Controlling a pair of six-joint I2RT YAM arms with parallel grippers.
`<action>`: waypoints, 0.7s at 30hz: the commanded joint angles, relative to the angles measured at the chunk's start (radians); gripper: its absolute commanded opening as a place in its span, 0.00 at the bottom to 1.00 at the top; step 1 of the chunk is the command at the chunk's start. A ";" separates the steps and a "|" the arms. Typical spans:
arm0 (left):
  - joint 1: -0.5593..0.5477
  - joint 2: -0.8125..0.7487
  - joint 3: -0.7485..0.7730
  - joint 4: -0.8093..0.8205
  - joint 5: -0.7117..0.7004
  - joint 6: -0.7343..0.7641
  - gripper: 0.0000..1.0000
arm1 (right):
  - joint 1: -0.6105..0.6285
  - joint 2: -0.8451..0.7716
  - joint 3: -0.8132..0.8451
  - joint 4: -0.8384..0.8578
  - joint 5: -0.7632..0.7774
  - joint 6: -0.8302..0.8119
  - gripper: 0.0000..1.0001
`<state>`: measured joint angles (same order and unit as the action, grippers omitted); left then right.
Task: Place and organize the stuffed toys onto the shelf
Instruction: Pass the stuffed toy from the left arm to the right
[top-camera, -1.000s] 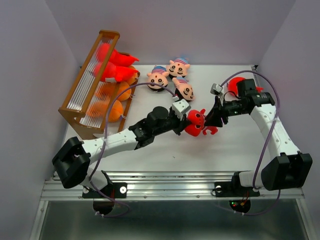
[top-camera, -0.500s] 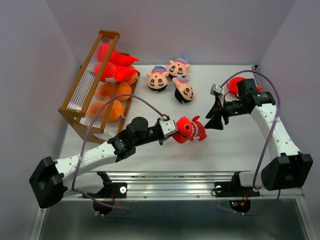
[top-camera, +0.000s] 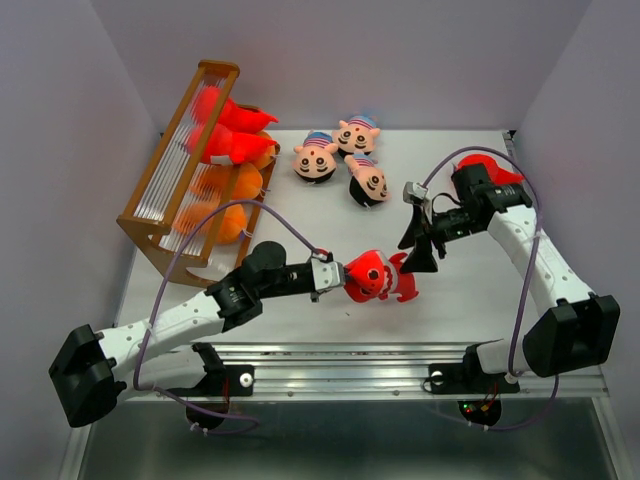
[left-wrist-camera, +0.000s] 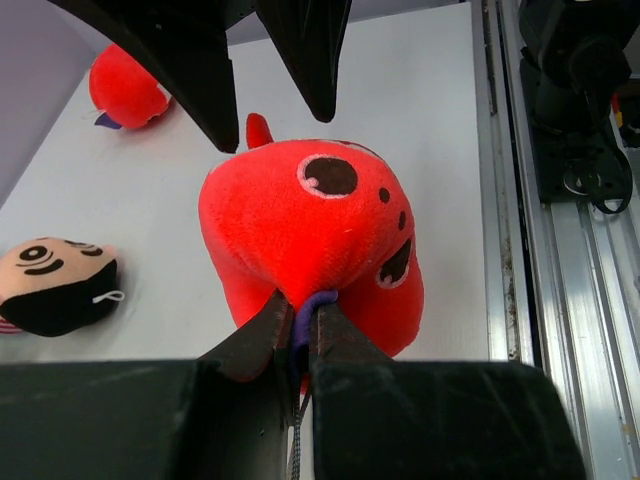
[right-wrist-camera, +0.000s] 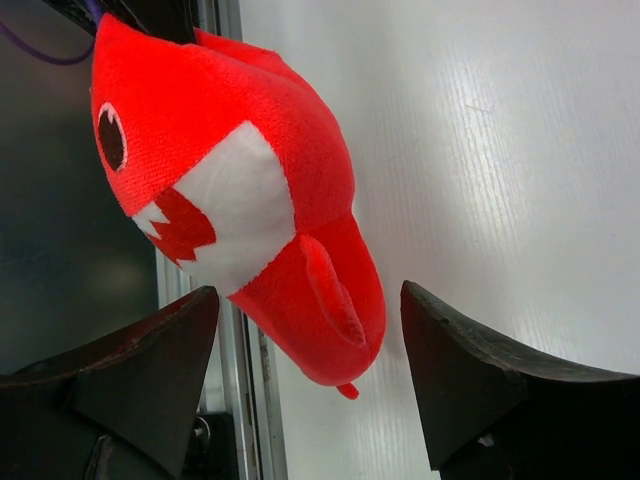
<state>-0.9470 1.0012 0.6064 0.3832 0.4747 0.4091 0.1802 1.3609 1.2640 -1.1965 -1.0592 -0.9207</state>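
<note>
White tabletop (top-camera: 470, 290) filled the overhead view, boxed in by pale lilac walls. At the far left stood the shelf (top-camera: 213, 70), tilted back, with red plush toys (top-camera: 230, 120) on its upper tiers and round orange toys (top-camera: 225, 220) lower down. Three doll heads (top-camera: 316, 160) in striped caps lay close together on the table near the back, just right of the shelf. Toward the front middle, the left gripper (top-camera: 336, 278) had hold of a red toy (top-camera: 370, 275), and the right gripper (top-camera: 418, 248) pointed down at that toy's far side with its black fingers spread. A second red toy (top-camera: 485, 163) sat at the rear right, partly hidden behind the right arm. From the left wrist, the fingers were pinched almost together on a purple loop (left-wrist-camera: 303, 312) at the toy's base, so the plush bulged just ahead of them; the other arm's two dark fingers hung close above it, and a metal rail (left-wrist-camera: 520, 200) ran down the right side. The toy was held clear of the table. From the right wrist, the fingers stood wide apart with the toy's red lower end between them, a gap showing on each side and nothing gripped; its white patch and round eye faced the camera.
</note>
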 joint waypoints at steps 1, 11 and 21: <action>-0.001 -0.013 0.015 0.057 0.062 0.017 0.00 | 0.030 -0.010 -0.002 0.012 -0.010 -0.010 0.79; -0.001 -0.059 -0.020 0.056 0.084 0.063 0.00 | 0.041 0.009 0.066 -0.171 -0.005 -0.235 0.93; -0.001 -0.113 -0.046 0.031 0.091 0.123 0.00 | 0.068 -0.003 0.071 -0.190 0.011 -0.254 0.96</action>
<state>-0.9470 0.9165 0.5625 0.3702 0.5468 0.4889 0.2176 1.3712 1.3121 -1.3224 -1.0363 -1.1397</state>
